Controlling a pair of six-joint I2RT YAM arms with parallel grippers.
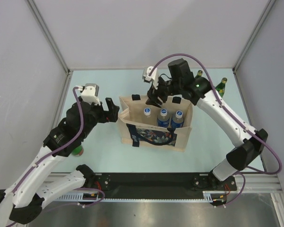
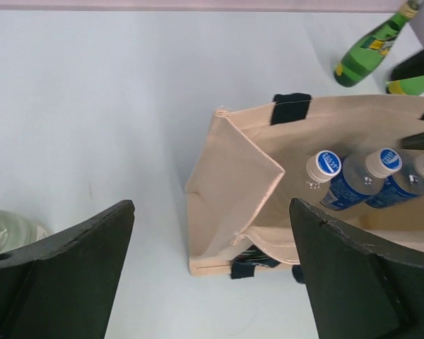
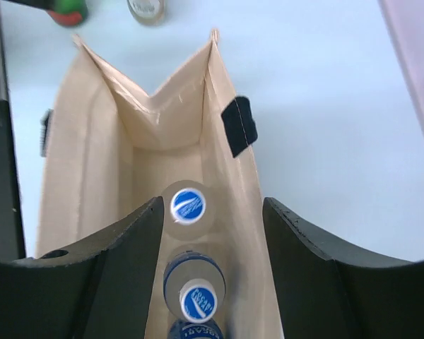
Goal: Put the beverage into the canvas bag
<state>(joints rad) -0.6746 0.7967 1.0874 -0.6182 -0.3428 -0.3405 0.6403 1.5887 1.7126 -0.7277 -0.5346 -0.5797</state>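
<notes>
Already three blue-capped plastic bottles (image 1: 163, 117) are packed in the beige canvas bag (image 1: 132, 113); green glass bottles (image 1: 221, 86) are left outside, with the left gripper (image 1: 112, 109) and right gripper (image 1: 156, 97) spread empty.

Pale-walled work cell, evenly lit.
A smooth pale blue-green tabletop (image 1: 104, 156) is enclosed by plain grey-white wall panels (image 1: 151, 33) joined at silver metal corner posts (image 1: 48, 35); a black mounting rail (image 1: 151, 182) runs along its near edge.
</notes>
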